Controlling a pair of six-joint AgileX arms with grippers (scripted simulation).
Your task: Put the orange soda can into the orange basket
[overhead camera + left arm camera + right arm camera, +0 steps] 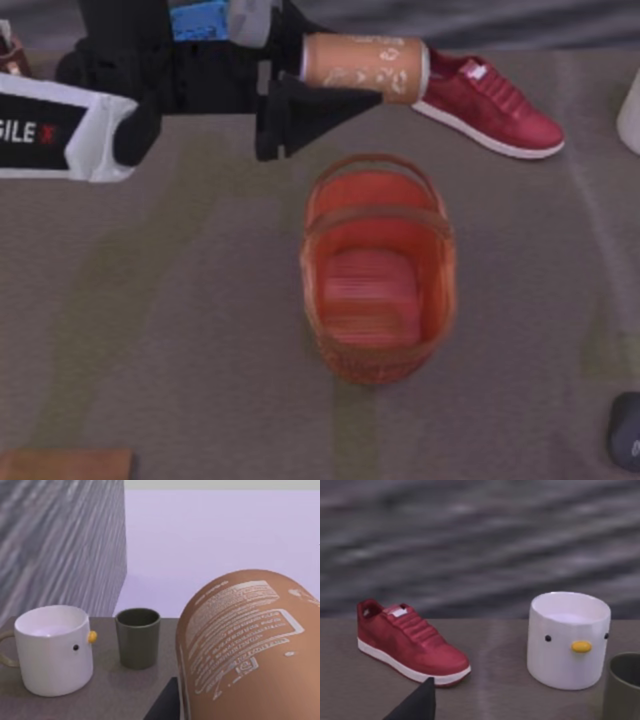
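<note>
The left tool (pixel 300 95) is clamped on the orange soda can (pixel 365 65), lifted beyond the orange basket (pixel 378 270), so lowering it in remains.

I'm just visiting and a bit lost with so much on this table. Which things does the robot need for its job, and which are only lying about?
Needed:
- orange soda can, held by the left gripper
- orange basket

Lying about:
- red shoe
- white chick mug
- dark green cup
- small blue basket

Sim tabletop (pixel 200 330), blank lilac backdrop.
</note>
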